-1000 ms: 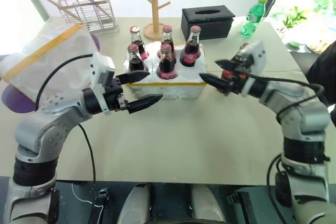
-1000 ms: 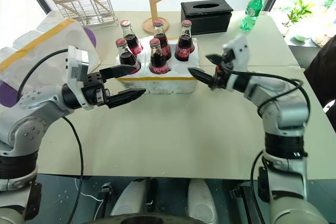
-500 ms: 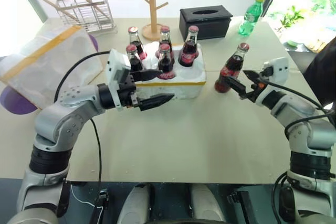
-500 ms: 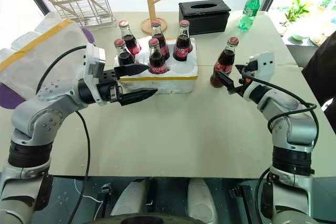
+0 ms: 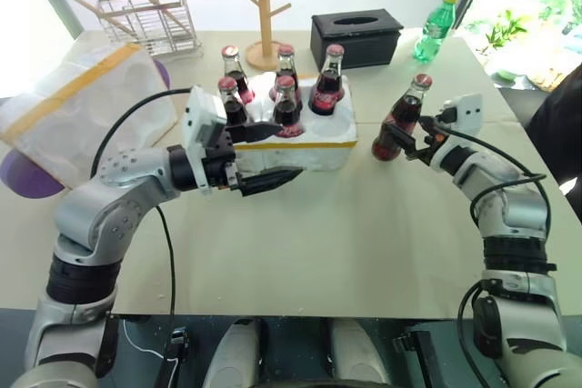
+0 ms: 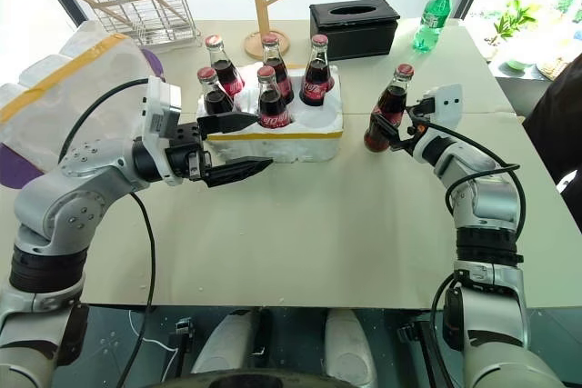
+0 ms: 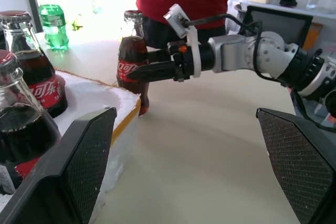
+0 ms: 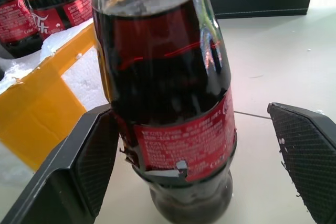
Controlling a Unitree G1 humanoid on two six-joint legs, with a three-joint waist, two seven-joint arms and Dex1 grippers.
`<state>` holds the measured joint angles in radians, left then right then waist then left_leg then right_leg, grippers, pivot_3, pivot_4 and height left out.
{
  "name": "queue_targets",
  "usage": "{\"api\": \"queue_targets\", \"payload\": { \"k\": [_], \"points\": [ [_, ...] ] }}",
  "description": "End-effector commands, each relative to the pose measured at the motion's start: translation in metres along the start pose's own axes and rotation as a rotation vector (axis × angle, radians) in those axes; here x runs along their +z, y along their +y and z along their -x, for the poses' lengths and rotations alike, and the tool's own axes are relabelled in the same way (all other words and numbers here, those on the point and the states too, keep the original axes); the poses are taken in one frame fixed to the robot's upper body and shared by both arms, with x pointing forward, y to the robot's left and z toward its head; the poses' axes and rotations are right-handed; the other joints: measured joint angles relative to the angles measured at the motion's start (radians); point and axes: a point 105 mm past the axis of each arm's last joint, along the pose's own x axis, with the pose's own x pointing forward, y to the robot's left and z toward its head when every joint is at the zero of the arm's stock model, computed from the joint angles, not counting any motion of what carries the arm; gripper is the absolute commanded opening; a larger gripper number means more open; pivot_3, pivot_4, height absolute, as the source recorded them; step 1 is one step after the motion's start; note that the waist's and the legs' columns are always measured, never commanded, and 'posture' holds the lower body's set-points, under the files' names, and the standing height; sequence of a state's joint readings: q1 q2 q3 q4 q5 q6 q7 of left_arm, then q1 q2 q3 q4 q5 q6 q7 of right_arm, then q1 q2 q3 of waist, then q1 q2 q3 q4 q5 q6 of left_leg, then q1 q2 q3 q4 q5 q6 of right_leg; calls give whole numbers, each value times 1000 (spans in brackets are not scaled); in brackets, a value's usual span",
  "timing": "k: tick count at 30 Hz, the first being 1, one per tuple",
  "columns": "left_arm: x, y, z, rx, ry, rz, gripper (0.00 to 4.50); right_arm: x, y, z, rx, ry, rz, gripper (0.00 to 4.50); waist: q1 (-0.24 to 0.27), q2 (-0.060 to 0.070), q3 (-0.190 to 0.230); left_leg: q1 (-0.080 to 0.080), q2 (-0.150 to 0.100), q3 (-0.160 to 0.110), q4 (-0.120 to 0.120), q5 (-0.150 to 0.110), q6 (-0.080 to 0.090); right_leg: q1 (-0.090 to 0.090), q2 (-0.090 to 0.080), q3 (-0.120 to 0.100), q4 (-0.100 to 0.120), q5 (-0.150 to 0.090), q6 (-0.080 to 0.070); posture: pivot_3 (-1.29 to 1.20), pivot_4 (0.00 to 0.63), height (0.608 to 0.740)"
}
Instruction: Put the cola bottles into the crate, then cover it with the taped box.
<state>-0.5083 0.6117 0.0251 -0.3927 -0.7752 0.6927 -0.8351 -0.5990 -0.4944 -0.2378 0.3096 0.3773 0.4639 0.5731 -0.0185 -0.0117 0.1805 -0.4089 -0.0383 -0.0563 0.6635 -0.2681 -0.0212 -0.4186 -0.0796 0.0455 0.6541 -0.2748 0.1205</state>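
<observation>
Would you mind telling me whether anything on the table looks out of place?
One cola bottle stands on the table beside the crate, apart from the five bottles seated in it. It leans slightly. The right gripper has open jaws around it.

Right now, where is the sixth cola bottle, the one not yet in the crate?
In the head views the loose cola bottle stands on the table, to the right of the crate, between the open fingers of the right claw.
</observation>
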Motion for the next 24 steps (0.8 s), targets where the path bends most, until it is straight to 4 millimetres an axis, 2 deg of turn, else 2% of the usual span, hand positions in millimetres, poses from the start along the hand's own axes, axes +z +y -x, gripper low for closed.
{"api": "queue_targets", "payload": {
  "k": [1,3,5,9,13,16,18,20,24],
  "points": [
    [10,-1,2,5,-18,-41,4500,18,4,-6,25,-71,13,3758,0,0,0,0,0,0,0,0,0,0,0,0,0,0,0,0,150,740],
    [10,0,4,14,-16,-44,4500,26,8,-8,50,-98,16,2724,0,0,0,0,0,0,0,0,0,0,0,0,0,0,0,0,150,740],
    [10,2,6,30,-15,-45,4500,37,10,-7,72,-133,-1,2701,0,0,0,0,0,0,0,0,0,0,0,0,0,0,0,0,150,740],
    [8,5,13,73,-12,-43,4500,77,16,-2,112,-229,34,2701,-2,2,1,-1,0,0,0,0,0,-1,0,0,0,0,0,0,150,740],
    [10,8,22,124,-23,-36,4500,126,45,4,242,-329,69,2701,-3,3,2,-1,0,1,-1,0,0,-3,0,1,0,0,0,0,150,740],
    [10,10,25,147,-23,-40,4500,146,66,5,332,-365,54,2701,-4,3,2,-2,1,1,-1,0,0,-4,0,1,0,0,0,0,150,740],
    [11,13,27,159,-22,-49,4500,151,84,4,400,-358,29,2701,-1,3,2,-2,1,1,-1,0,0,-4,0,1,0,0,0,0,150,740],
    [13,16,28,171,-27,-57,4500,147,101,0,455,-327,48,2701,1,2,1,-2,1,1,-1,0,0,-3,0,1,0,0,0,0,150,740],
    [16,16,28,173,-30,-68,4500,122,105,-14,443,-232,98,2701,4,2,1,-2,0,1,0,0,0,-3,-1,1,0,0,0,0,150,740]
  ]
}}
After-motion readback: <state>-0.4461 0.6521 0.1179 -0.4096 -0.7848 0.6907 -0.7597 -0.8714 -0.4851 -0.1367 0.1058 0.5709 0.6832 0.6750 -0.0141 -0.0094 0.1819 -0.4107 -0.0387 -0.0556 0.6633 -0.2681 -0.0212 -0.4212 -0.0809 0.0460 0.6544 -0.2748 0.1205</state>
